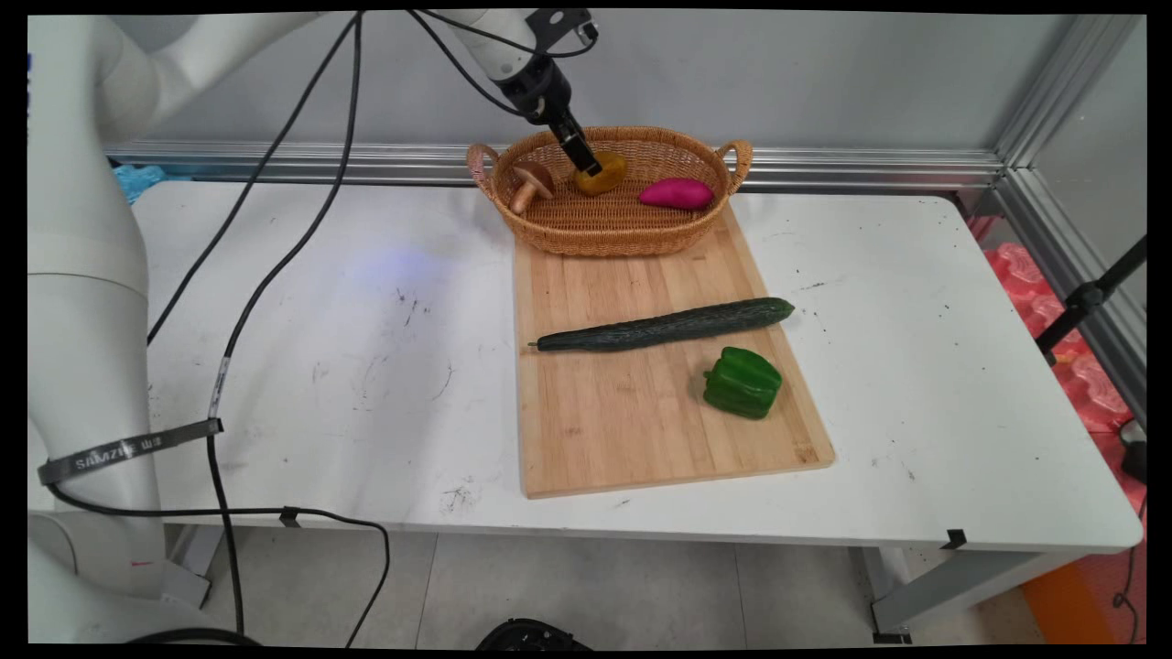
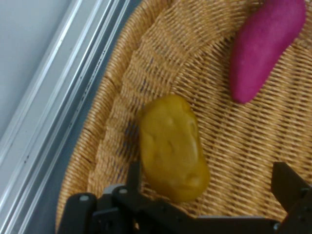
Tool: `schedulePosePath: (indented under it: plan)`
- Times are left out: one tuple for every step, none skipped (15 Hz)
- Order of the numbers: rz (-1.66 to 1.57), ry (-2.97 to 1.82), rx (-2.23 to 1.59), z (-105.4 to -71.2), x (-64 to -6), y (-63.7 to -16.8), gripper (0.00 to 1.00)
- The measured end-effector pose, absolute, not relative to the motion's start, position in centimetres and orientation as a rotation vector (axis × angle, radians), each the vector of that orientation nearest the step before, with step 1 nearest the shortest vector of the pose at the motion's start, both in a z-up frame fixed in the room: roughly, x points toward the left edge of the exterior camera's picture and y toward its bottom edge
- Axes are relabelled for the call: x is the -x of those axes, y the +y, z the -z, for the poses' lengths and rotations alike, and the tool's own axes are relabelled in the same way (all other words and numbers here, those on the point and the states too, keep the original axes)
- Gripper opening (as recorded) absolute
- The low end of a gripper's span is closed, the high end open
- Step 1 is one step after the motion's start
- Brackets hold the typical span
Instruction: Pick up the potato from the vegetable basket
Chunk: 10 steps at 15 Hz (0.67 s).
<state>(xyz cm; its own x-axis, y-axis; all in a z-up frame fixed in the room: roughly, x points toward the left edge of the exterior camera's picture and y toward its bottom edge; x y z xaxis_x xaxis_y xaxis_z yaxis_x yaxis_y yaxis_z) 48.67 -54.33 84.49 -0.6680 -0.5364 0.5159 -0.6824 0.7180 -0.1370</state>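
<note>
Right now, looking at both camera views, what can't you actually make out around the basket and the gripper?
- Main view: the gripper hides part of the potato, so contact is unclear.
- Hand view: the bottom edge cuts off the fingers' lower parts and linkage; they stand apart, beside the potato.
- Hand view: the frame edge cuts off the sweet potato's top end.
</note>
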Motion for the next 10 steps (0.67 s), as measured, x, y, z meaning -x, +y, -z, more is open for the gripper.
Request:
schedulePosePath:
  plan:
    - [-0.446, -2.471, -0.935, -84.1, -48.7, -54.8, 1.00]
    - [-0.448, -2.465, -0.935, -83.8, -48.7, -55.2, 1.00]
    - [-0.451, -2.462, -0.934, -83.6, -48.8, -55.4, 1.00]
    - [-0.458, -2.457, -0.933, -83.3, -48.8, -55.7, 1.00]
    - [-0.463, -2.453, -0.933, -83.1, -48.8, -56.0, 1.00]
    - [-0.470, -2.448, -0.932, -82.8, -48.8, -56.3, 1.00]
    - [-0.477, -2.442, -0.932, -82.5, -48.8, -56.6, 1.00]
    - [-0.481, -2.438, -0.931, -82.1, -48.8, -56.9, 1.00]
    - [-0.482, -2.435, -0.930, -81.8, -48.8, -57.1, 1.00]
    - [-0.483, -2.433, -0.928, -81.5, -48.7, -57.3, 1.00]
